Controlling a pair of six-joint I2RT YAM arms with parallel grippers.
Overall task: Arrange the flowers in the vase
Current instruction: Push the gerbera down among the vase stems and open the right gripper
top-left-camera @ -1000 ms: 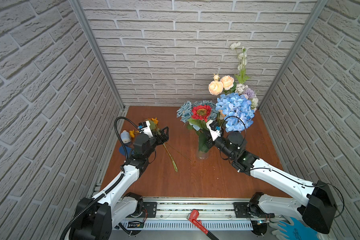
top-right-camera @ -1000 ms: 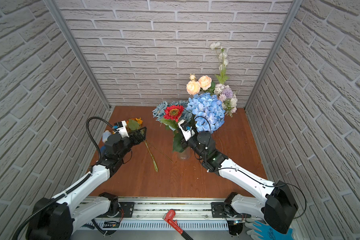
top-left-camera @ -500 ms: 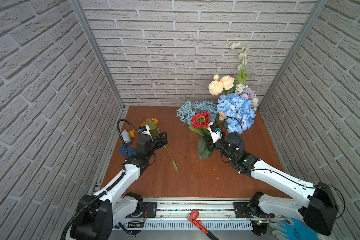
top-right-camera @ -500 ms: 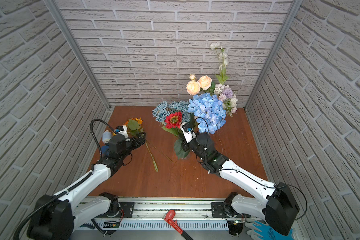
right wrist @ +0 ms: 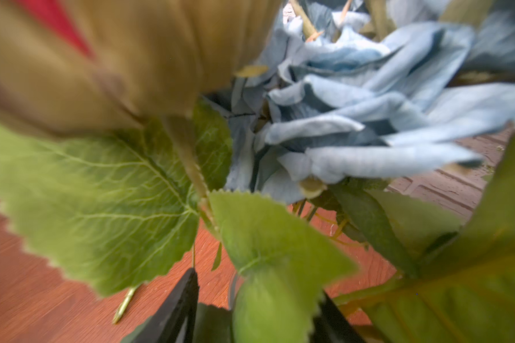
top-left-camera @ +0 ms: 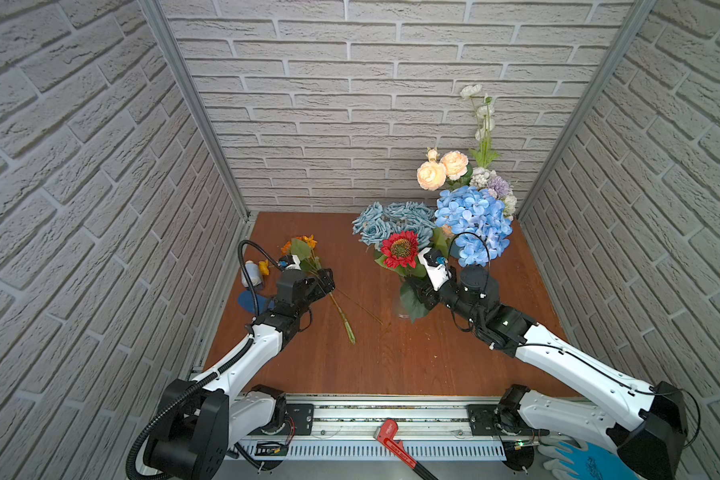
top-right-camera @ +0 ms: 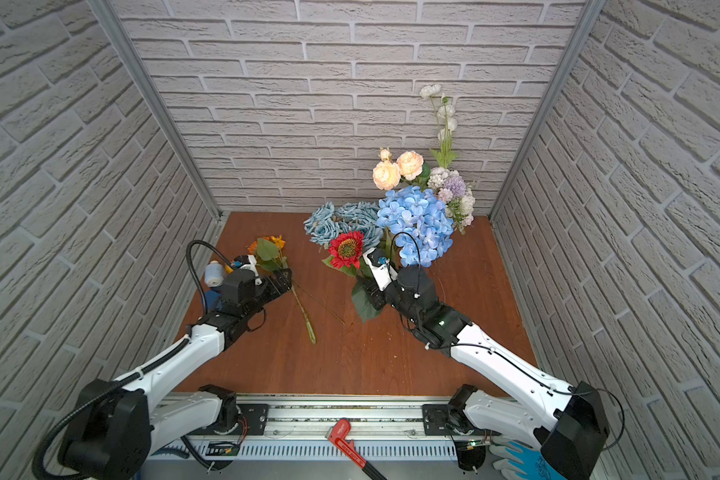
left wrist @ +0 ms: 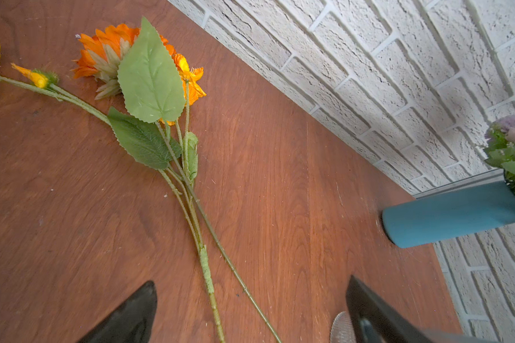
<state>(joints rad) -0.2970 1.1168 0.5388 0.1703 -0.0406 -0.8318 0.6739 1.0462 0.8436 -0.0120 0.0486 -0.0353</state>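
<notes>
Orange sunflower (left wrist: 107,56) lies flat on wooden table (top-left-camera: 391,361), stems passing under left gripper (left wrist: 250,291), spread wide. Red sunflower (top-left-camera: 400,248) stands in glass vase (top-left-camera: 400,311); right gripper (right wrist: 259,282) jaws apart either side of its stem.

Orange sunflower (left wrist: 149,139) on wooden table (left wrist: 280,178)

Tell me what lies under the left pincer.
Thin green stems of the orange artificial sunflower lie flat on the brown wooden table, running between the jaws of the open left pincer, untouched. In both top views the pincer itself covers that stretch.
</notes>
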